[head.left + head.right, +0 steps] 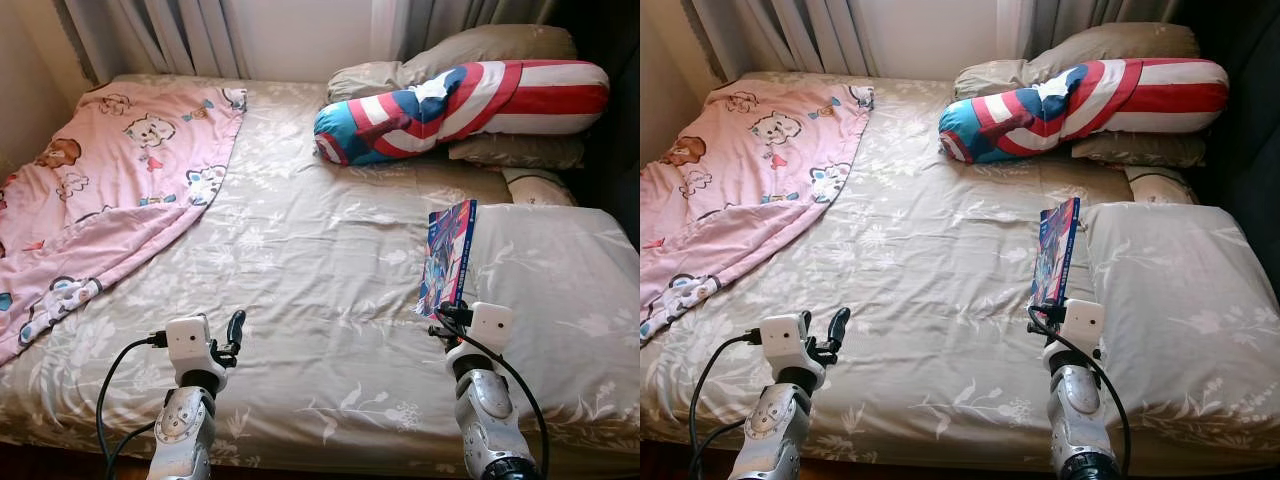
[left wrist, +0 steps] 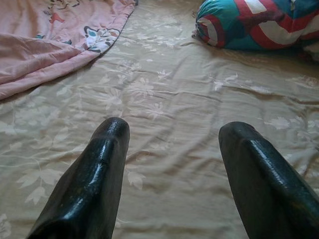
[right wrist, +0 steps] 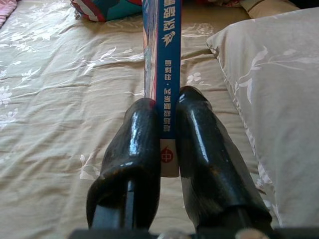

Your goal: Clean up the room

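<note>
Your right gripper (image 3: 167, 107) clamped on upright blue book (image 1: 446, 255) over bed (image 1: 300, 260), left gripper (image 2: 172, 132) fingers apart, pink blanket (image 1: 110, 180) beyond.

Before me lies the bed (image 1: 300, 260) under a beige floral sheet. Along its far side, curtains (image 1: 190, 35) hang against a pale wall (image 1: 300, 35). On my far right there is dark shadow beyond the bed's edge.
</note>
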